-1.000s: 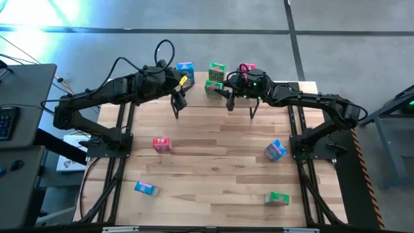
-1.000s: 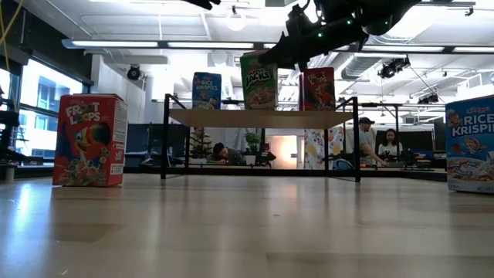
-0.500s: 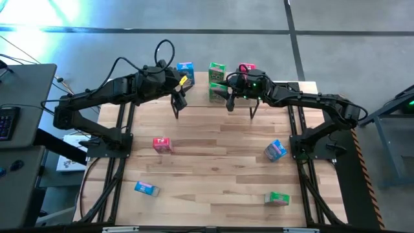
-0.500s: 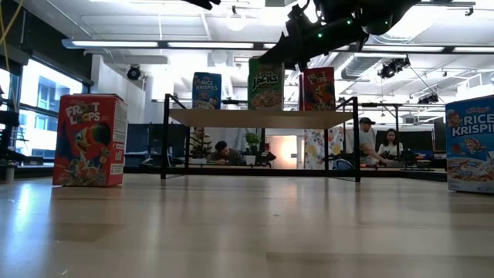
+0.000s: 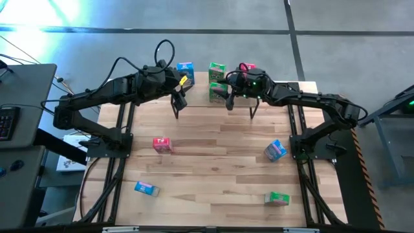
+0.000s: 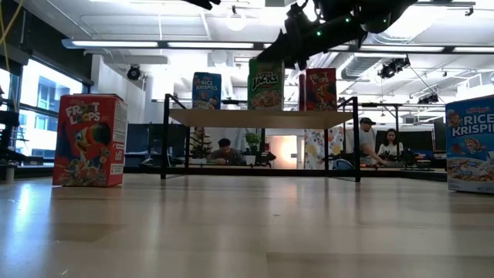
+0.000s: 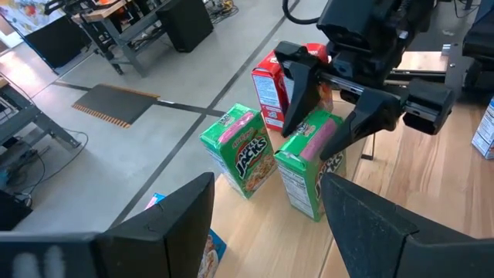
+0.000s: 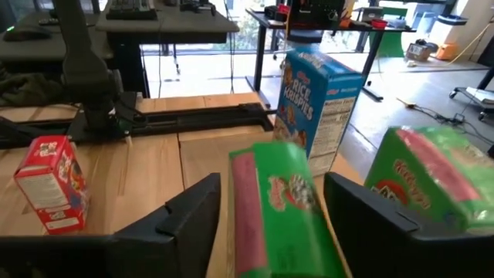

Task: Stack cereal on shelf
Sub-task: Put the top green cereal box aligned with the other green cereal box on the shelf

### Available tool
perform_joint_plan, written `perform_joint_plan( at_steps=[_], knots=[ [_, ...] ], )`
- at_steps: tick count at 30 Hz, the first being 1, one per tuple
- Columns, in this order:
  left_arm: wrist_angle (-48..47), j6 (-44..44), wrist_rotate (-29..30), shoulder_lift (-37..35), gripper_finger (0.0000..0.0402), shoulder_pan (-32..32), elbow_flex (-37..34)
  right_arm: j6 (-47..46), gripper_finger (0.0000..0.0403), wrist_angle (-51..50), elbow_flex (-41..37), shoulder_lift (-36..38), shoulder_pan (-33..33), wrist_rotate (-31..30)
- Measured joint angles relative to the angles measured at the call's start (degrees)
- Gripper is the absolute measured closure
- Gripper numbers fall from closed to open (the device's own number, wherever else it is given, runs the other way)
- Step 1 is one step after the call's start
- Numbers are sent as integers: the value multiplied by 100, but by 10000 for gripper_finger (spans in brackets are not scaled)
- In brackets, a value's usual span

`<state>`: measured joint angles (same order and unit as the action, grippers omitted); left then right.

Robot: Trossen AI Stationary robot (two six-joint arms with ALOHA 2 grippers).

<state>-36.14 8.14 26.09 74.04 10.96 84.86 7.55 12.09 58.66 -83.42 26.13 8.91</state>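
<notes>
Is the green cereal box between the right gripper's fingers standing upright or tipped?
Upright. The green cereal box stands on its base on the shelf, label reading level in the low view, with the right gripper straddling its top.

**Labels we can read**

Between the right claw's [image 7: 328,127] fingers, a green box [image 7: 309,164] reads "JACKS"; just beside it another green box [image 7: 238,150] reads the same; beyond it we read "RICE KRISPIES" on a blue box [image 8: 318,104]; well away, a red box [image 6: 89,140] says "FROOT LOOPS".

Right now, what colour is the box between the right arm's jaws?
Green, with a pink top flap. The cereal box shows best in the left wrist view, standing on the shelf.
</notes>
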Motion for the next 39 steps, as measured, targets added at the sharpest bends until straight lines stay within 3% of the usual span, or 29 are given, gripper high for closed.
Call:
perform_joint_plan(
  at_steps=[4,21,30,39],
  knots=[
    [0,0,1,0,172,-2,0,10,159,55,52,4,0,-11],
    [1,0,0,0,170,-2,0,22,158,597,59,304,-250,-27],
    [0,2,0,0,170,0,0,269,158,-603,69,1055,-1042,-1471],
    [2,2,0,0,170,-2,0,-630,158,-1909,69,1152,-1630,-2746]
  ],
)
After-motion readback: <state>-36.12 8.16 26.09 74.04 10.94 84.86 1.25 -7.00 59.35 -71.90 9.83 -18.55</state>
